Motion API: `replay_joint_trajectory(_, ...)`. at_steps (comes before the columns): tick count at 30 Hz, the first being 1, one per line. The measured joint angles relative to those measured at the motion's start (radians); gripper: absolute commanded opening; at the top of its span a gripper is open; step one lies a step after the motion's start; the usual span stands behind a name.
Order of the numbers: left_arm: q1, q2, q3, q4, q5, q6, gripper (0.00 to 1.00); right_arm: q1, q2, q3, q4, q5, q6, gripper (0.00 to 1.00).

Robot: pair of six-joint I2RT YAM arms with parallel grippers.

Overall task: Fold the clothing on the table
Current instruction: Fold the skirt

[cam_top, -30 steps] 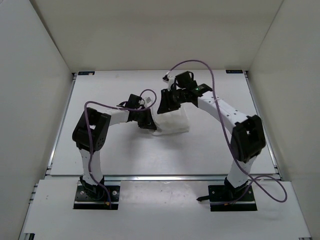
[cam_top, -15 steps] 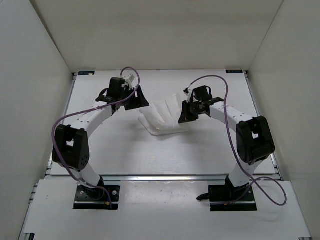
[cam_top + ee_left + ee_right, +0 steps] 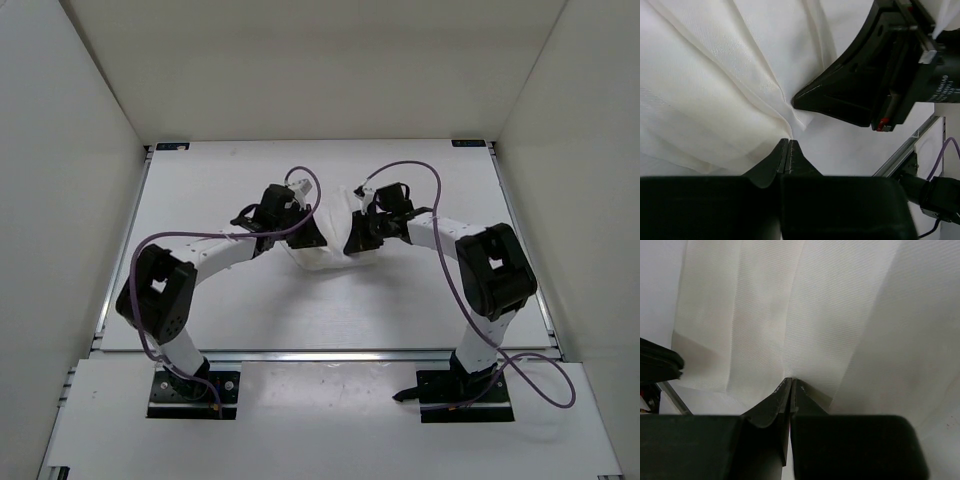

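Two arms, one cloth, one tabletop, that's the whole count. The cloth point(image 3: 328, 258) is lying bunched up around the middle of the tabletop point(image 3: 250, 310). Its long axis is running roughly far-to-near, away from the arm bases. The left arm point(image 3: 225, 250) is reaching in at the cloth's left side and the right arm point(image 3: 438, 229) at its right side. So both sets of jaws are pointing across that axis, nearly facing each other, tips close together at the cloth's middle. Neither arm is nearer, both are right on it.

The right jaws are pressed together and pinching a pleat; in the right wrist view the creases are fanning out from the tips. The left jaws are pressed together too, sitting right at the cloth's edge, just beside the right jaws' tips. Honestly I can't tell if they're holding any fabric or just closing next to it.

My guess is the next move is hinging on that far-to-near line, since both tips are sitting at the cloth's middle rather than at a corner. If the left jaws aren't actually gripping, only the right side is going to be lifting.
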Motion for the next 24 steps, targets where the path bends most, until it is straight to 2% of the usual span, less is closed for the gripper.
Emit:
replay_joint_trajectory(10,-0.027,0.114,-0.01,-0.057,-0.016,0.002,0.0,-0.034,0.004,-0.056,0.056,-0.029,0.024,0.0)
replay_joint_trajectory(13,-0.021,0.131,-0.01,-0.095,-0.018,0.01,0.07,-0.062,0.003,-0.055,0.056,-0.039,0.034,0.03)
replay_joint_trajectory(17,0.002,0.129,0.02,-0.15,-0.025,0.027,0.11,-0.118,-0.006,-0.028,0.049,-0.085,0.063,0.16)
replay_joint_trajectory(19,0.024,0.124,0.058,-0.188,-0.03,0.042,0.18,-0.162,-0.019,0.001,0.049,-0.121,0.077,0.21)
replay_joint_trajectory(22,0.071,0.1,0.138,-0.255,-0.051,0.075,0.26,-0.224,-0.054,0.085,0.026,-0.131,0.08,0.37)
replay_joint_trajectory(24,0.098,0.075,0.206,-0.325,-0.09,0.11,0.3,-0.248,-0.079,0.167,-0.027,-0.096,0.05,0.42)
